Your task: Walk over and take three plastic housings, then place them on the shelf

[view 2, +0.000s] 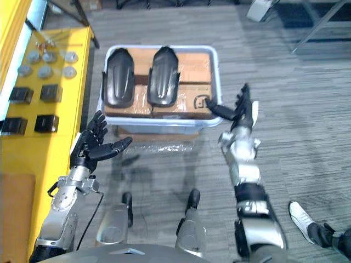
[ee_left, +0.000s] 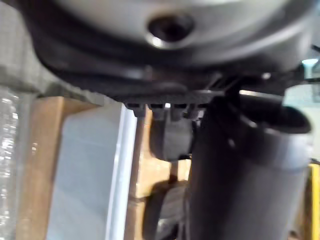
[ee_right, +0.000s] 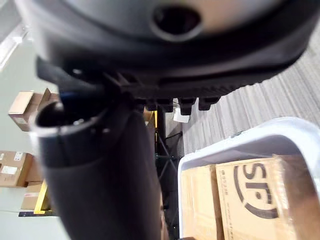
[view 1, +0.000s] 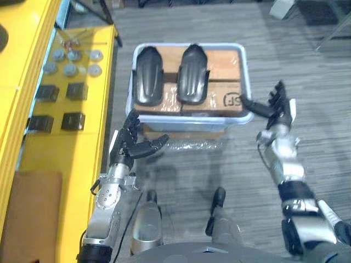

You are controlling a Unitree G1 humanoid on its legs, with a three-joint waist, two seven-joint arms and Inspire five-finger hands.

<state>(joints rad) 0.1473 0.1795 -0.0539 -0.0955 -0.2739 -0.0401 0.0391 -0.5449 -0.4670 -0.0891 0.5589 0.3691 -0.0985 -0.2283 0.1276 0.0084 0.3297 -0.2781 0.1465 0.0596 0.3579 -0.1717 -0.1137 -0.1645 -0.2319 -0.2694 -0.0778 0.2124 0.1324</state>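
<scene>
Straight to the task's pieces: left housing (view 1: 149, 76) and right housing (view 1: 192, 74), both black plastic, side by side with rounded backs up, close together in the far left part of the pale blue bin (view 1: 189, 123). Lying on brown cardboard boxes (view 1: 225, 66) packed inside that bin. Untouched by either hand. At the bin's near foot, crinkled clear plastic wrap (view 1: 192, 145) on the grey carpet floor (view 1: 307, 66). Now the left hand (view 1: 126, 149): open, fingers spread and pointing toward the bin's near left corner, thumb out to the side, palm empty, just short of the bin wall. Over to the right hand (view 1: 282, 112): open too, fingers straight up, thumb stretched toward the bin's near right corner, holding nothing; touching the rim or not, cannot tell. In the right wrist view, bin rim and a printed box just past the thumb. Off to the robot's left, the yellow shelf (view 1: 82, 148), well apart from both housings, carrying round silver discs (view 1: 70, 70) at the far end, four small black blocks (view 1: 77, 90) nearer, and a flat brown cardboard sheet (view 1: 35, 213) nearest of all. Down at the lower right of the right eye view, a person's white shoe (view 2: 300, 212) on the carpet.
</scene>
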